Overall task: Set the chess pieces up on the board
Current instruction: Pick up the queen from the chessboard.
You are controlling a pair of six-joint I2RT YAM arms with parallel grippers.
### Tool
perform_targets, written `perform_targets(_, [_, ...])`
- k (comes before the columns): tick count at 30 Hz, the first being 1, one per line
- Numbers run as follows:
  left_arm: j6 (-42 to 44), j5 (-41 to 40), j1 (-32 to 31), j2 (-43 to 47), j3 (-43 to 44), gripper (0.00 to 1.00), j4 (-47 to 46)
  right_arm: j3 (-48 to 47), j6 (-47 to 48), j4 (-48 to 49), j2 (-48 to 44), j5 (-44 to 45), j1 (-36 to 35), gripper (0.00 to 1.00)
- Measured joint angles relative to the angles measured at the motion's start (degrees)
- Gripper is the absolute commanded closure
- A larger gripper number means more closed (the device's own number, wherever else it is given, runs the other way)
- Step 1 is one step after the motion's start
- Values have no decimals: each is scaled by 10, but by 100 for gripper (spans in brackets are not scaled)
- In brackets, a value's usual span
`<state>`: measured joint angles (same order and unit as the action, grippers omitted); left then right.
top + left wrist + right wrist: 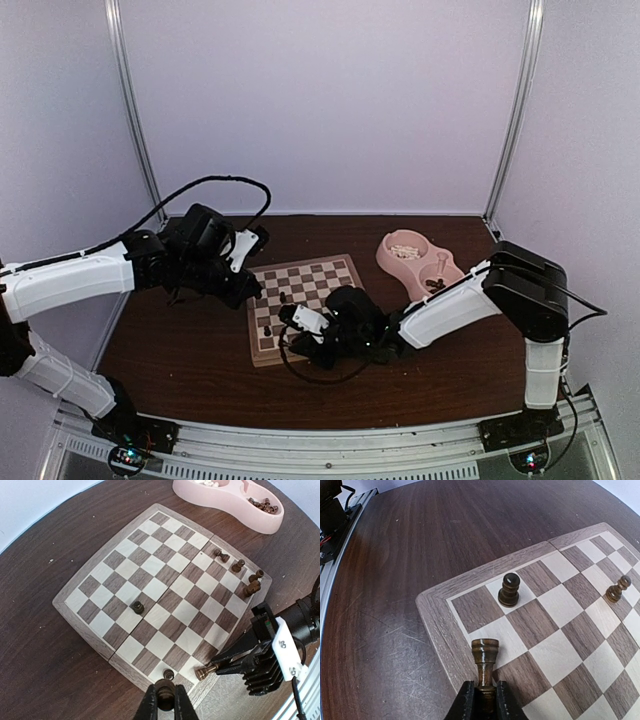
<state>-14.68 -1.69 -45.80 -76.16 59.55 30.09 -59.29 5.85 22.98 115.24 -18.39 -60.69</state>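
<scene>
Right wrist view: your right hand (484,687) grasps a dark piece (485,655), long axis along the fingers (465,702), board (436,625) corner just ahead; your left hand (165,695) clenches a second piece (165,703).

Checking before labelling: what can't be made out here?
- Left wrist view: the left gripper covers its dark piece; type unclear.
- Right wrist view: right gripper hides its tall piece's base.
- Top view: right arm covers the board's near corner.
- Pink bowl: contents cropped in left wrist, tiny from top.
</scene>
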Motion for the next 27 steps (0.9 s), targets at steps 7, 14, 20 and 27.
perform_targets(7, [7, 24, 0, -13, 0, 93, -2, 61, -13, -9, -101, 9, 5, 91])
perform_targets(14, [17, 46, -4, -75, 0, 93, -21, 87, -20, -15, -240, 14, 51, 91])
perform_targets(20, [27, 56, -21, -129, 2, 92, -52, 94, -21, -31, -306, 20, 112, 90])
perform_targets(27, [28, 58, -26, -169, 3, 93, -82, 148, -33, 8, -318, 54, 146, 90])
